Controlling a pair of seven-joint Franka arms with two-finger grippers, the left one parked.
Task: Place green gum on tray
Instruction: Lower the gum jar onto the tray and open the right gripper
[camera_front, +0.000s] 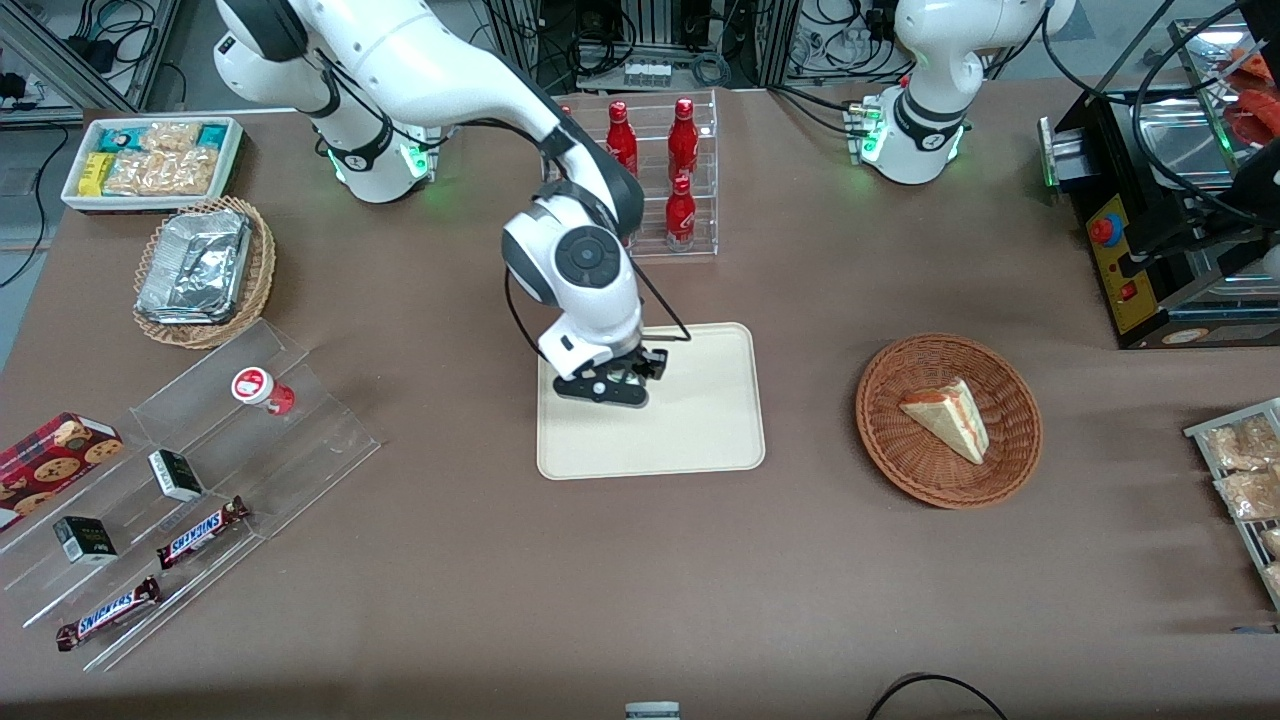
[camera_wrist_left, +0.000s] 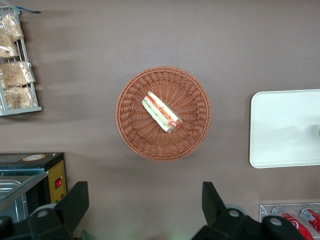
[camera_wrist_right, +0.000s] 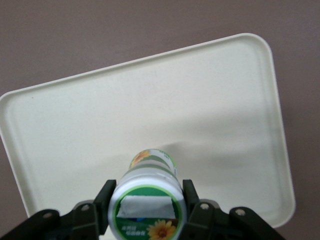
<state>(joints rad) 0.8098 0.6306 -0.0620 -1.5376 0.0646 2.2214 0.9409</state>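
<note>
My right gripper (camera_wrist_right: 148, 200) is shut on the green gum (camera_wrist_right: 150, 212), a small white bottle with a green-rimmed lid and a green-yellow label, one finger (camera_wrist_right: 105, 200) on each side of the lid. The bottle hangs upright over the cream-beige tray (camera_wrist_right: 215, 100); I cannot tell whether it touches its surface. In the front view the gripper (camera_front: 622, 383) is over the part of the tray (camera_front: 700, 430) toward the working arm's end, and the hand hides the bottle. The tray's edge also shows in the left wrist view (camera_wrist_left: 285, 130).
A red-lidded small bottle (camera_front: 262, 390) stands on a clear stepped shelf with snack bars. A rack of red soda bottles (camera_front: 680, 180) stands farther from the camera than the tray. A wicker basket with a sandwich (camera_front: 948, 420) lies toward the parked arm's end.
</note>
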